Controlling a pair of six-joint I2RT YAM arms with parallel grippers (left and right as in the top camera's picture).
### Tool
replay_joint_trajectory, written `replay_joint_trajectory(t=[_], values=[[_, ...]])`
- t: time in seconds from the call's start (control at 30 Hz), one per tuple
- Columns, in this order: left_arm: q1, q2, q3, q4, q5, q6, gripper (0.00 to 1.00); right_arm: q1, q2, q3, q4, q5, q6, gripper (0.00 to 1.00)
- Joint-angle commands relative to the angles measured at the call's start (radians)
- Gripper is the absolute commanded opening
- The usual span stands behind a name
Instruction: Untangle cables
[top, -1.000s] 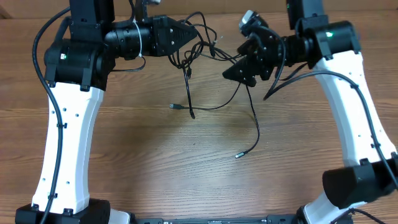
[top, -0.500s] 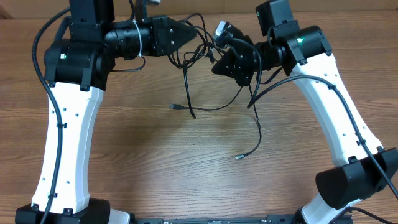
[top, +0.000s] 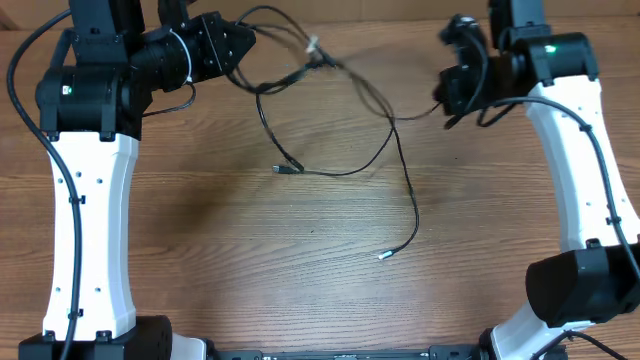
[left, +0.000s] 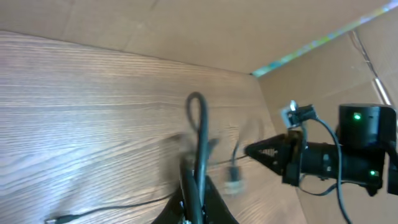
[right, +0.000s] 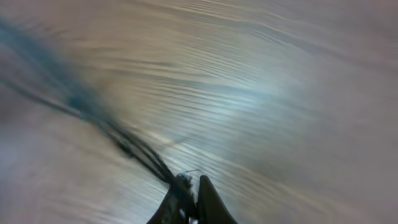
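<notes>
Thin black cables (top: 375, 120) stretch across the back of the wooden table between my two grippers. My left gripper (top: 243, 42) at the back left is shut on the cables; in the left wrist view the cables (left: 199, 140) loop up from its jaws (left: 198, 211). My right gripper (top: 447, 95) at the back right is shut on a cable end; the right wrist view is blurred and shows cables (right: 130, 146) running from its jaws (right: 189, 202). One plug end (top: 283, 170) lies mid-table and a second plug end (top: 381, 254) lies nearer the front.
Cardboard walls (left: 186, 31) stand behind the table. The right arm (left: 336, 155) shows in the left wrist view. The white arm links (top: 85, 220) stand at both sides.
The two grippers have pulled apart, left one leftward and right one rightward. The cable clump between them has stretched out into long strands.
</notes>
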Motion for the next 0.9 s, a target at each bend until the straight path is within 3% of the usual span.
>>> replay_joint_trajectory(t=[0.0,0.13,0.23,0.33,0.47,0.57,0.6,0.67,0.8,0.87], values=[[0.018,0.0,0.009,0.003,-0.032,-0.012,0.04,-0.063,-0.002,-0.008,-0.007,0.144,0.202,0.04],[0.018,0.0,0.009,0.002,-0.032,-0.009,0.04,-0.109,-0.002,-0.008,-0.033,0.258,0.382,0.04],[0.018,0.0,0.009,-0.001,-0.032,-0.009,0.04,-0.126,-0.002,-0.008,-0.039,0.228,0.425,0.04],[0.011,0.0,0.009,-0.009,-0.023,0.006,0.04,-0.125,-0.002,-0.008,-0.046,0.116,0.349,0.04],[-0.011,0.0,0.009,-0.009,0.058,0.164,0.04,-0.102,-0.003,-0.004,-0.044,-0.149,0.112,0.04],[-0.035,0.0,0.009,-0.03,0.12,0.32,0.04,-0.089,-0.005,0.011,-0.049,-0.354,-0.029,0.19],[-0.046,0.0,0.009,-0.053,0.145,0.401,0.04,-0.085,-0.009,0.021,-0.056,-0.466,-0.1,0.5],[-0.055,0.0,0.009,-0.081,0.174,0.484,0.04,-0.083,-0.018,0.023,-0.057,-0.595,-0.165,0.72],[-0.061,0.0,0.009,-0.123,0.233,0.586,0.04,-0.066,-0.027,0.023,-0.057,-0.78,-0.243,0.88],[-0.061,0.0,0.009,-0.133,0.311,0.605,0.04,-0.018,-0.027,0.023,-0.047,-0.818,-0.261,0.91]])
